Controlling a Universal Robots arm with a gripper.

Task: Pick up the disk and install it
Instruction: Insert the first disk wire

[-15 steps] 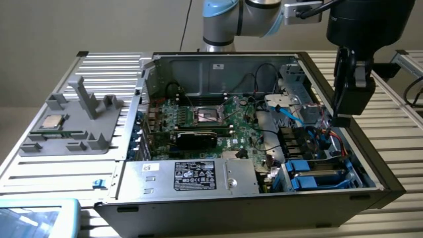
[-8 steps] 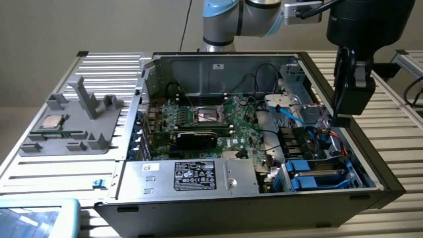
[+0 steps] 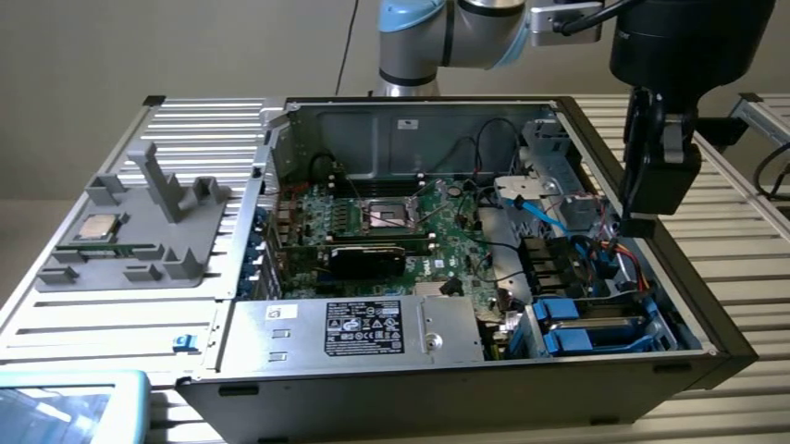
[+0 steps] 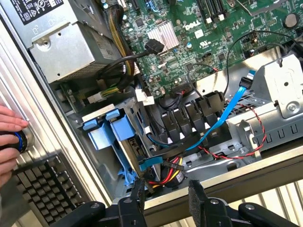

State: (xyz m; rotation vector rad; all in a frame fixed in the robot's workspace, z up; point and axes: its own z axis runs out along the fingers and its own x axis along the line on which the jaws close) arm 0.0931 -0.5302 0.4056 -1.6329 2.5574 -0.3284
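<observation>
Your claw [image 3: 642, 218] hangs released, jaws apart with nothing between them, just above the side wall of the open computer case [image 3: 686, 282] on the exterior view's right. Directly beneath it, inside that wall, a blue cable [image 4: 227, 111] loops across a row of black connectors, with red and black wires close by.

Further in, at the case's corner, sits what I take for the disk [image 4: 108, 135]: a grey metal slab in blue plastic brackets, lodged in the drive cage. Its label is hidden from you.

Judge it stiff and fairly dense for its bulk, with smooth metal faces that could slip and insides that dislike knocks. The blue bracket ends look the safest place to grip, clear of the cables.

Beyond the case, on the slatted worktop [image 3: 741, 250], a person's hand [image 4: 8, 135] rests beside a keyboard [image 4: 45, 187].
</observation>
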